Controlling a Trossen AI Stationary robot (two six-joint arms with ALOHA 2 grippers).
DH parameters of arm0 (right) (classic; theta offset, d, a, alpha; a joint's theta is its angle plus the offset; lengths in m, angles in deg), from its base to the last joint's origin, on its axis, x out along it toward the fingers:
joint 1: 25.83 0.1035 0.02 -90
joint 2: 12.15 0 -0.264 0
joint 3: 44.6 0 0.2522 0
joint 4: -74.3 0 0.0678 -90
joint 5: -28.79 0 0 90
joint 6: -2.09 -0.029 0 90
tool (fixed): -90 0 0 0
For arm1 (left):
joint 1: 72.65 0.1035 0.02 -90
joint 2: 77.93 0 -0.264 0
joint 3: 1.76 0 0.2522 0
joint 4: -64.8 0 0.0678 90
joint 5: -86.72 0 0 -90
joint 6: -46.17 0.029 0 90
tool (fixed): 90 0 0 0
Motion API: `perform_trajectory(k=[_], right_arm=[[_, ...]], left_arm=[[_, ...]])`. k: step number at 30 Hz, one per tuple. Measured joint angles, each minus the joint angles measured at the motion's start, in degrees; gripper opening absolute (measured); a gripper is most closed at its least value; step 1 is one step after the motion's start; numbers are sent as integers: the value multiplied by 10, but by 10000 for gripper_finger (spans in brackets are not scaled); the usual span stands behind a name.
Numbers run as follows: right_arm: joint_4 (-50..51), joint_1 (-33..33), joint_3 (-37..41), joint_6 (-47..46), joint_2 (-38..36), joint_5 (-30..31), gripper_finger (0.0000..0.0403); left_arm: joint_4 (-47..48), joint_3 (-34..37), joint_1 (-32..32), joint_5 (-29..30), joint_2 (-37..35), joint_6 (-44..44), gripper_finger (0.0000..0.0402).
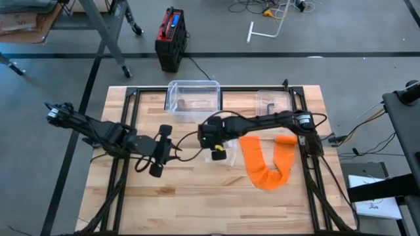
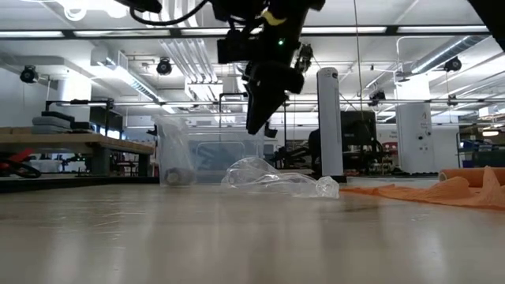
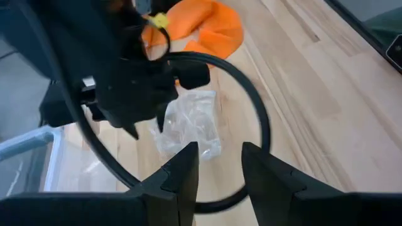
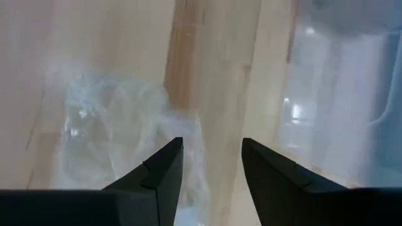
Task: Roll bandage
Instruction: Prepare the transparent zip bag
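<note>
Orange cloth, the bandage [image 1: 265,167], lies unrolled on the wooden table [image 1: 197,203] in a loose U, its closed bend toward the table's front edge and its two long arms running back toward the far side. Just beside the bandage, on the side toward the table's middle, sits a crumpled clear plastic wrapper [image 2: 276,183], touching the wood.

The right gripper [image 4: 211,164] hangs above that wrapper, clear of it in the low view, so the bandage lies just off to the arm's own side of the gripper. Its fingers stand partly apart with nothing between them. This arm is plainly the nearer one, and my guess is that it must shift sideways off the wrapper to reach a strip end.

The left gripper [image 3: 220,169] waits farther from the bandage, beyond the wrapper, pointing toward it. Its fingers show a narrow gap and hold nothing.

Behind the wrapper, toward the far edge, stands a clear plastic bin [image 1: 193,97].
</note>
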Motion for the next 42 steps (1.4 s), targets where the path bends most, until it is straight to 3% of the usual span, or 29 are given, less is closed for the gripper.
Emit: perform_trajectory(k=[3, 11, 19, 23, 33, 38, 42], right_arm=[[-12, -25, 0, -14, 12, -60, 148], [-22, -47, 1, -43, 70, -90, 121], [-31, -40, 0, -40, 71, -91, 12], [-28, -29, -3, -36, 50, -89, 4], [-21, 31, -6, -53, -78, 21, 0], [-34, 70, -7, -65, -126, 153, 0], [-34, 84, -7, -88, -147, 248, 0]], left_arm=[[12, 0, 0, 1, -3, -29, 114], [76, 0, 0, -2, -14, -115, 114], [86, 0, 0, -2, -16, -155, 114], [87, 0, -1, -2, -16, -162, 114], [70, 7, -1, -1, -12, -177, 114], [5, 9, 0, 30, -12, -163, 121], [-52, 10, 0, 64, -13, -142, 148]])
